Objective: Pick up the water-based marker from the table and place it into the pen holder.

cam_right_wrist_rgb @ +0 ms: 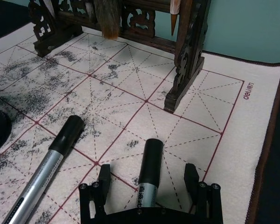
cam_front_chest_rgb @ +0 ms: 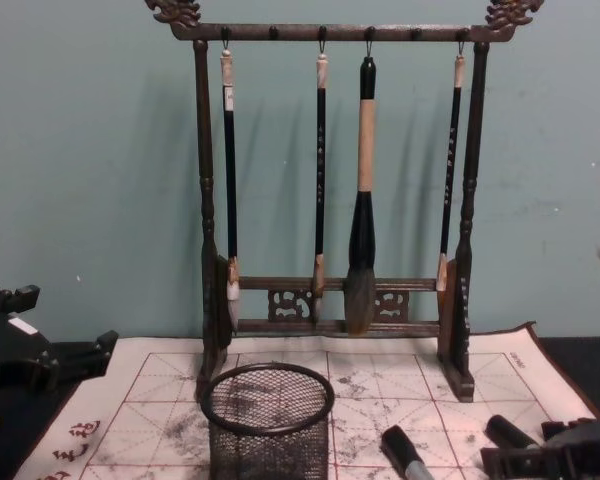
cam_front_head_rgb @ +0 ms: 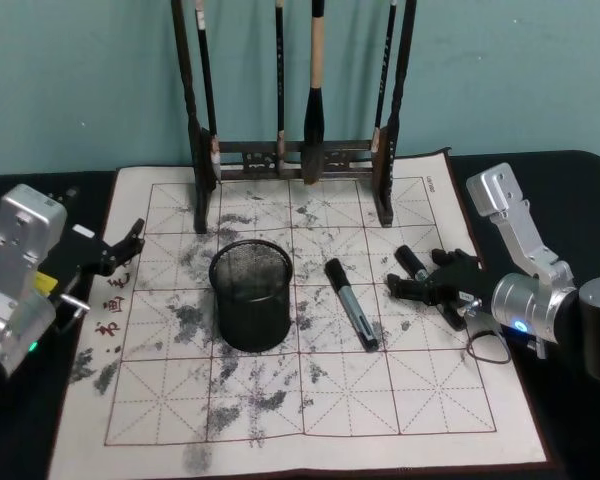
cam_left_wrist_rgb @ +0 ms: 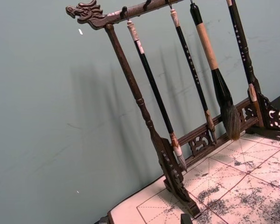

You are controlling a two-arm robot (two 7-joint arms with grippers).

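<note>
Lower right of the head view, the right gripper (cam_front_head_rgb: 412, 275) is straddling the water-based marker (cam_right_wrist_rgb: 149, 158) lying on the mat (cam_front_head_rgb: 310, 400), fingers (cam_right_wrist_rgb: 191, 179) released. Judging by this, it should be centring on the barrel before clenching. The pen holder (cam_front_head_rgb: 250, 295) is standing mid-frame, and the left gripper (cam_front_head_rgb: 120, 245) is idling far left, released.

The pen holder (cam_front_head_rgb: 251, 295), a round black wire-mesh cup with a thick rim, stands upright near the middle of the ink-stained mat (cam_front_head_rgb: 280, 412). Just to its right a marker (cam_front_head_rgb: 350, 303) with a silver-grey barrel and black cap lies flat, cap end towards the back and apart from the cup. Further right a second marker (cam_front_head_rgb: 412, 262) of the same kind lies flat too, its barrel between the spread fingers of the right gripper (cam_right_wrist_rgb: 148, 173), neither finger touching it.
</note>
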